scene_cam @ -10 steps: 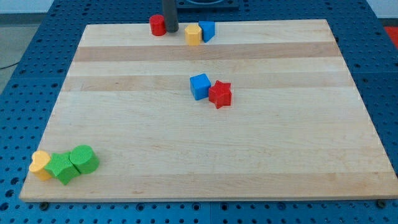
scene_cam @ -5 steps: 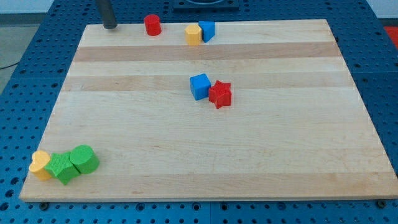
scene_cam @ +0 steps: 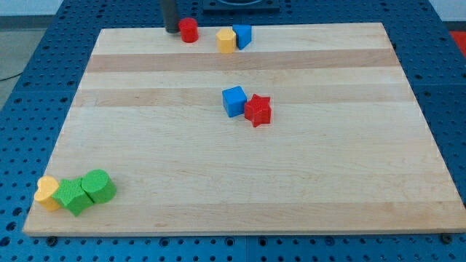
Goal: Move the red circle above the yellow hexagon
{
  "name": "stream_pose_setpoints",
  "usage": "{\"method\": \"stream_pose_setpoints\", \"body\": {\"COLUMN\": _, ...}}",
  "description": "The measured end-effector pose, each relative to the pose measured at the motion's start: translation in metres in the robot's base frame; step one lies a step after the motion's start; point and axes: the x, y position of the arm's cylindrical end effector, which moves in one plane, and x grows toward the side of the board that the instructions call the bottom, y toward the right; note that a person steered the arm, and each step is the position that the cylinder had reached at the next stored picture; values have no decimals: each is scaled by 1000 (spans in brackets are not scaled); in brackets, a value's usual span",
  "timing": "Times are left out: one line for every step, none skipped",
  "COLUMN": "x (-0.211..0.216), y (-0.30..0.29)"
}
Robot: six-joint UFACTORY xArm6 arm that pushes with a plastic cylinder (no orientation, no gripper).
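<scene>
My tip [scene_cam: 171,30] sits at the top edge of the frame, left of centre, pressed against the left side of the red circle [scene_cam: 189,30]; it is a plain dark rod with nothing that parts or clamps, only touching that block. The red circle, a short smooth cylinder, stands on the top strip of the wooden board [scene_cam: 233,182], well to the left of the yellow hexagon [scene_cam: 226,41], with bare wood between them. The yellow hexagon touches a blue block [scene_cam: 242,35] on its right, whose exact shape I cannot tell. Near the middle of the frame a blue cube [scene_cam: 234,101] and a red star [scene_cam: 258,110] lie touching, the star to the right and slightly lower. In the lower left corner a yellow heart [scene_cam: 47,193], a green block [scene_cam: 72,197] and a second green block [scene_cam: 98,186] huddle together in a row. The board is pale, striped planks with a matte grain, resting on a blue perforated table [scene_cam: 451,87]
</scene>
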Motion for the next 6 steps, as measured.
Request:
{"method": "stream_pose_setpoints", "body": {"x": 0, "y": 23}}
{"method": "stream_pose_setpoints", "body": {"x": 1, "y": 33}}
{"method": "stream_pose_setpoints", "body": {"x": 2, "y": 50}}
{"method": "stream_pose_setpoints", "body": {"x": 4, "y": 57}}
{"method": "stream_pose_setpoints", "body": {"x": 0, "y": 58}}
{"method": "stream_pose_setpoints", "body": {"x": 1, "y": 71}}
